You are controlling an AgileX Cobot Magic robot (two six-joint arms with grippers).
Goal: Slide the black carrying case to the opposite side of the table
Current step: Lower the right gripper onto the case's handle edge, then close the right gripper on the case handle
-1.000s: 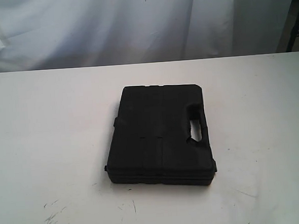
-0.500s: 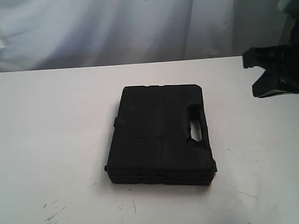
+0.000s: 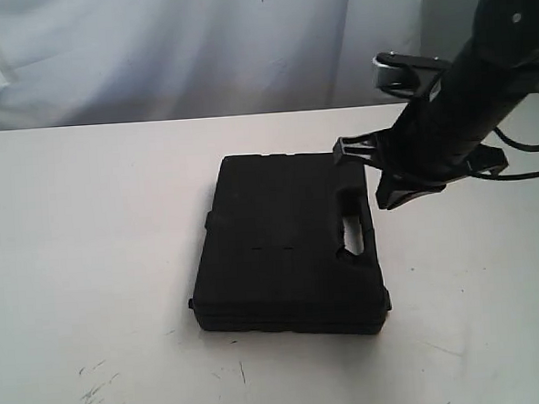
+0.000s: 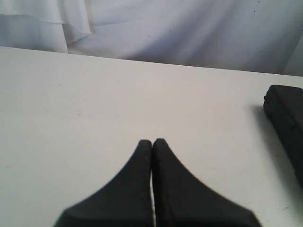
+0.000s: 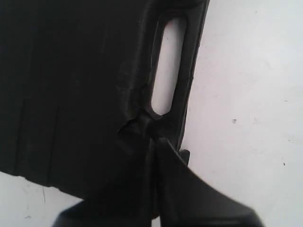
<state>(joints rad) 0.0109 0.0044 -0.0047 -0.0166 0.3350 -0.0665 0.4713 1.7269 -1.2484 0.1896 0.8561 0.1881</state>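
Note:
The black carrying case (image 3: 281,238) lies flat in the middle of the white table (image 3: 88,222), its handle (image 3: 361,224) on the right side. My right gripper (image 3: 376,195) has come in from the right and hovers at the case's far right corner. In the right wrist view the right gripper (image 5: 155,138) is shut, its tips over the near end of the handle (image 5: 189,71) of the case (image 5: 71,85); I cannot tell whether they touch. My left gripper (image 4: 152,141) is shut and empty above bare table (image 4: 94,94), with the case's edge (image 4: 286,118) off to one side.
A white curtain (image 3: 196,42) hangs behind the table's far edge. Black scuff marks (image 3: 93,391) dot the tabletop near the front left. The right arm (image 3: 489,51) slants down from the upper right, a cable trailing behind it.
The right arm has swung in from the right edge of the exterior view to the case's handle corner. The case has not moved.

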